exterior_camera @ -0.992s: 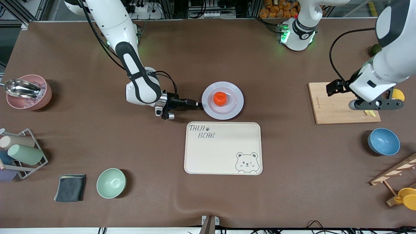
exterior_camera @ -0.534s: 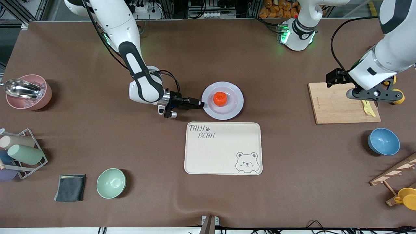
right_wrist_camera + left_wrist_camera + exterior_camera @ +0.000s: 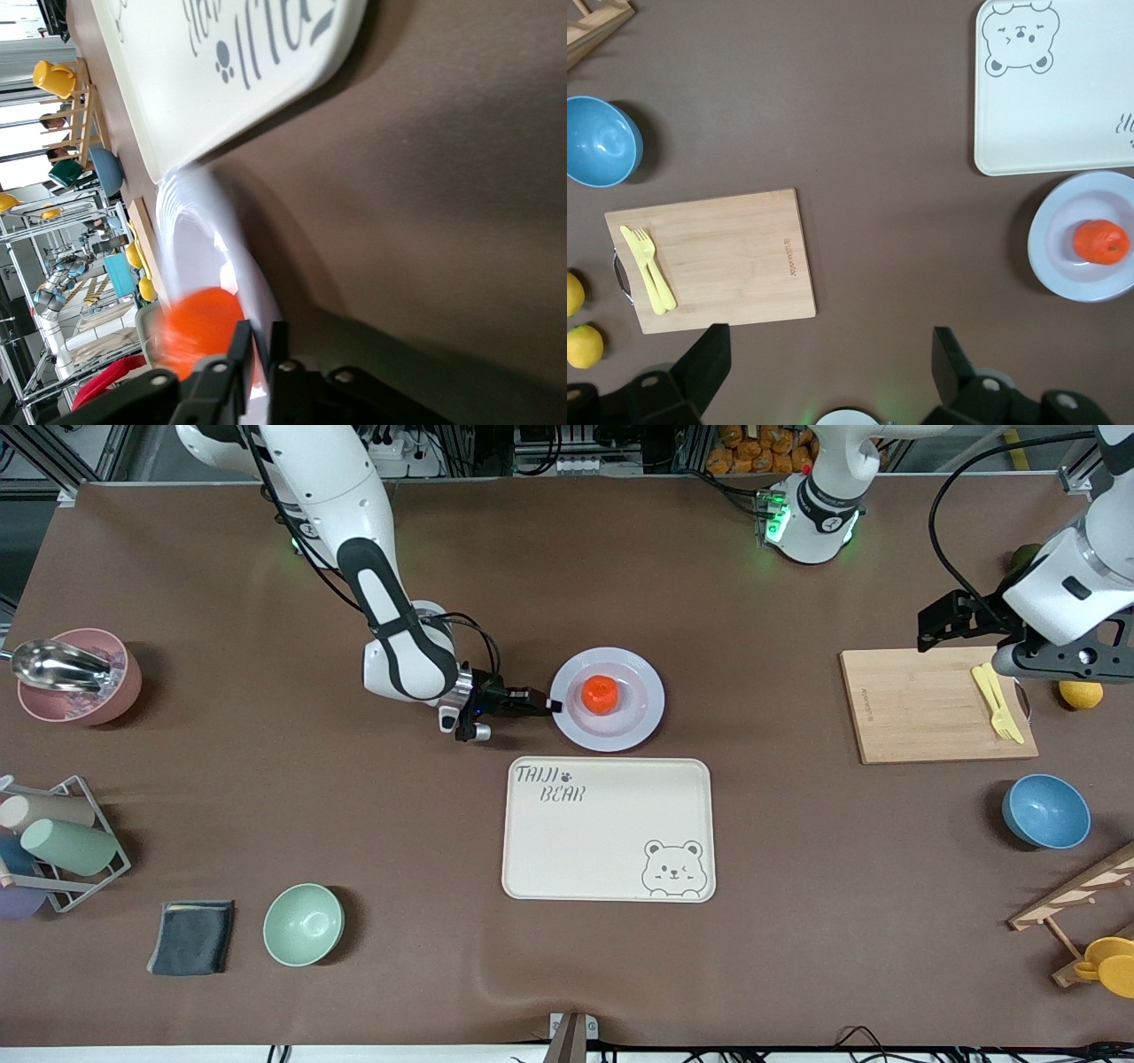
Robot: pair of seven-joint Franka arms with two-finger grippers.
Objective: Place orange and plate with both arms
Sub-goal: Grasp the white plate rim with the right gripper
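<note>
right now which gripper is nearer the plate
Right. The right gripper is shut on the rim of the plate that holds the orange; the left gripper hangs open over the cutting board.

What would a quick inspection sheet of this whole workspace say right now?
Surface: brown table cover.
Job's things: orange on plate; bear tray nearer the camera.
Clutter: cutting board with yellow fork; blue bowl; green bowl; grey cloth.
Grippers: right gripper shut on the plate's rim; left gripper open, waiting over the board's end.
Cables: black, on both arms.
Surroundings: metal frames.
</note>
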